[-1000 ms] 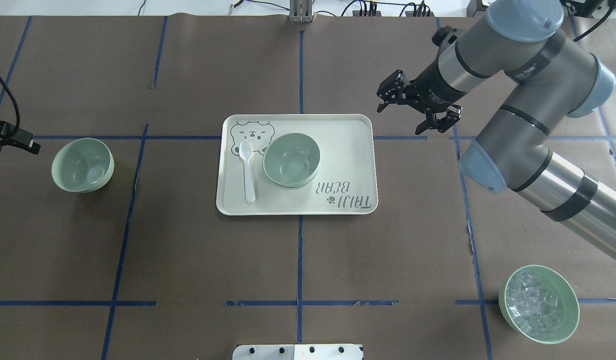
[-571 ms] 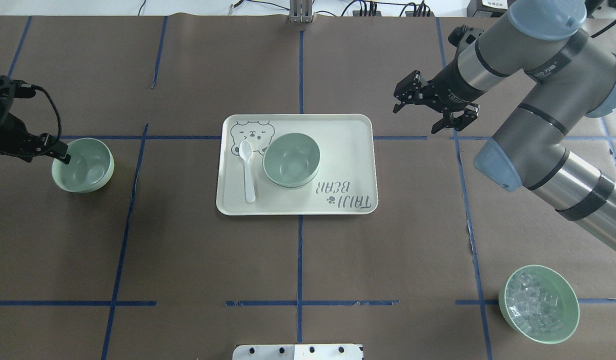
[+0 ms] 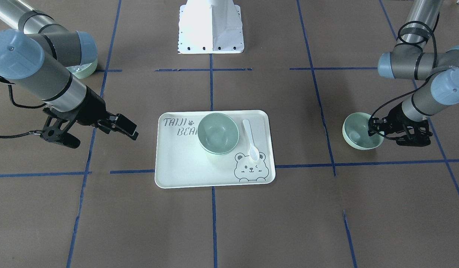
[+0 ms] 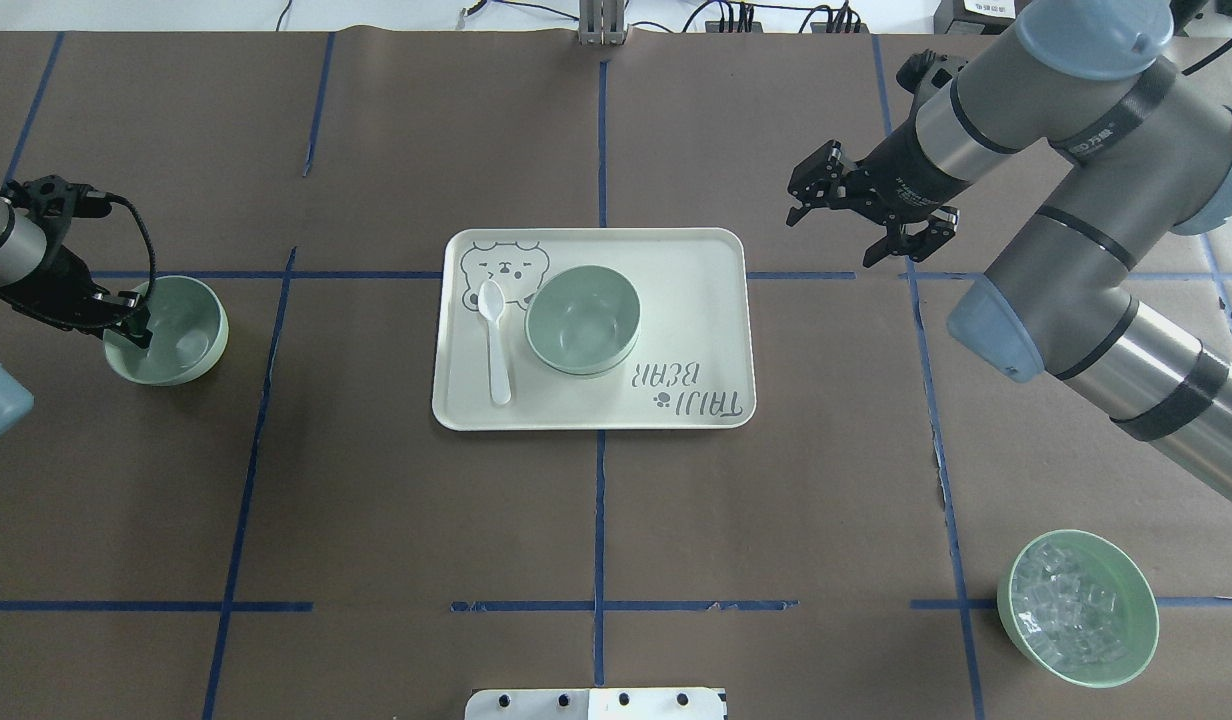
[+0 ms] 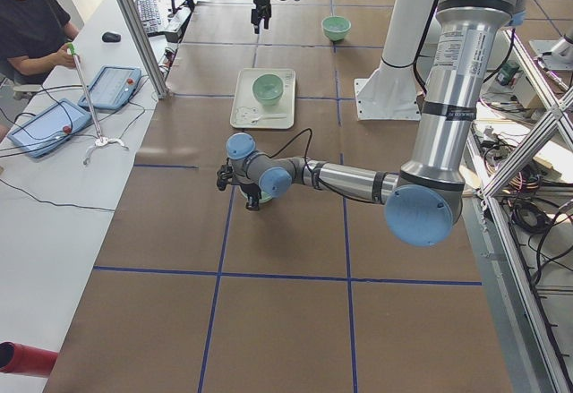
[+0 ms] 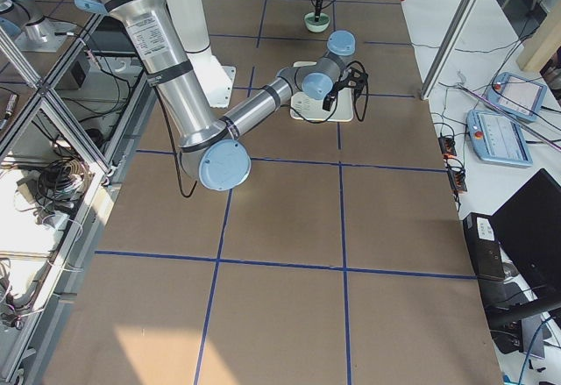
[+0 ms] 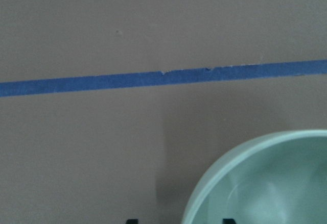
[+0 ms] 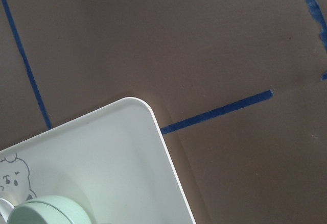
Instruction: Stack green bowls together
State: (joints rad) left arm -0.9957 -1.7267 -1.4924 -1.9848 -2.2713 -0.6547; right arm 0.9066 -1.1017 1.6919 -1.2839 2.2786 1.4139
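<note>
One green bowl (image 4: 171, 330) stands alone on the table at the left; it also shows in the front view (image 3: 358, 132) and the left wrist view (image 7: 271, 183). A stack of green bowls (image 4: 583, 320) sits in the middle of the bear-print tray (image 4: 696, 300); how many are nested I cannot tell. My left gripper (image 4: 126, 318) is open and low at the lone bowl's outer rim, with one finger on each side of the rim. My right gripper (image 4: 828, 238) is open and empty, in the air beyond the tray's far right corner.
A white spoon (image 4: 495, 340) lies on the tray next to the stack. A like green bowl holding clear cubes (image 4: 1077, 607) stands at the near right. Blue tape lines cross the brown table cover. The robot's white base (image 3: 211, 26) is at the near edge.
My left gripper has come in from the left and settled over the lone bowl's outer rim. My right gripper drew back to the right, away from the tray, then stopped.
</note>
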